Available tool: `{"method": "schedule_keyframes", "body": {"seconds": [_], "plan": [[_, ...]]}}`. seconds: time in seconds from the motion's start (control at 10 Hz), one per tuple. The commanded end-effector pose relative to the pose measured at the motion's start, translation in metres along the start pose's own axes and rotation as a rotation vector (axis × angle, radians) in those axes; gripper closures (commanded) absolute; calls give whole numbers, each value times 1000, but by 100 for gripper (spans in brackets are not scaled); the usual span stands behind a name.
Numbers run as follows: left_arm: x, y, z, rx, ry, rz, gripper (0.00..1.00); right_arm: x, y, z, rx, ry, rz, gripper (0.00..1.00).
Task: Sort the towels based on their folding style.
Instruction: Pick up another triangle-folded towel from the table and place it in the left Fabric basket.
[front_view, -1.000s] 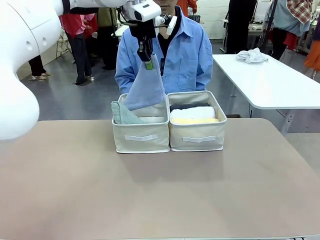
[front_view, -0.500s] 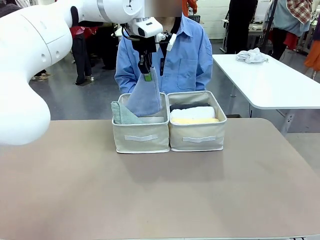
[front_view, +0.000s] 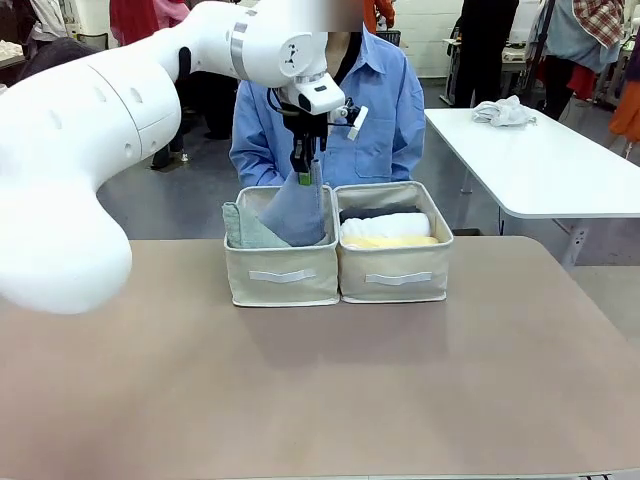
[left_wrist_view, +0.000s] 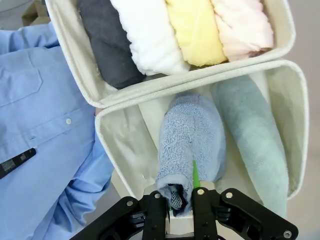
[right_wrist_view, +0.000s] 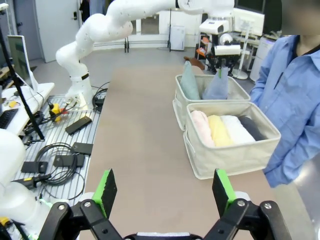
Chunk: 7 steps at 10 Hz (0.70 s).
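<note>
nearest: right gripper (right_wrist_view: 162, 192) idle, jaws spread wide, nothing held, well back from the work. beyond, 2 beige bins on the table (front_view: 320, 380): right bin (front_view: 396, 270) holding 4 rolled towels (left_wrist_view: 192, 30); left bin (front_view: 282, 272) holding the grey-green cone (front_view: 245, 228). left gripper (front_view: 305, 172) clamped on the tip of the lavender-blue cone (front_view: 298, 208), base lowered into the left bin. judged final placement step; next: release, lift straight up.

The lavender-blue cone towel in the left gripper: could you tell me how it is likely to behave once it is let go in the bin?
The lavender-blue towel is soft terry, pinched at its tip by the left gripper, so it will probably slump rather than stand stiffly. It looks light for its bulk. Leaning beside the grey-green towel inside the bin, it should stay propped and is unlikely to roll.
</note>
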<state>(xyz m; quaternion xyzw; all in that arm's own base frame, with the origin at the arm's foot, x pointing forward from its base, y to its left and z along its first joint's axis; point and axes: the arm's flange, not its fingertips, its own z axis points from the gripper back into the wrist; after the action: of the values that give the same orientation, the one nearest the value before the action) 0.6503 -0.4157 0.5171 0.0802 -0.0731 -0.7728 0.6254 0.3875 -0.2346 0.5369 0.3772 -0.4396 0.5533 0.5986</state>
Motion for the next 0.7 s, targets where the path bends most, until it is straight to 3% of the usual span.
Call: {"method": "schedule_keyframes", "body": {"seconds": [0.0,0.6], "plan": [[3,13,-2,28,40,9,84,-1,3,-1,8,-9,11,0],[26,13,-36,-54,54,-52,84,-1,3,-1,8,-9,11,0]]}}
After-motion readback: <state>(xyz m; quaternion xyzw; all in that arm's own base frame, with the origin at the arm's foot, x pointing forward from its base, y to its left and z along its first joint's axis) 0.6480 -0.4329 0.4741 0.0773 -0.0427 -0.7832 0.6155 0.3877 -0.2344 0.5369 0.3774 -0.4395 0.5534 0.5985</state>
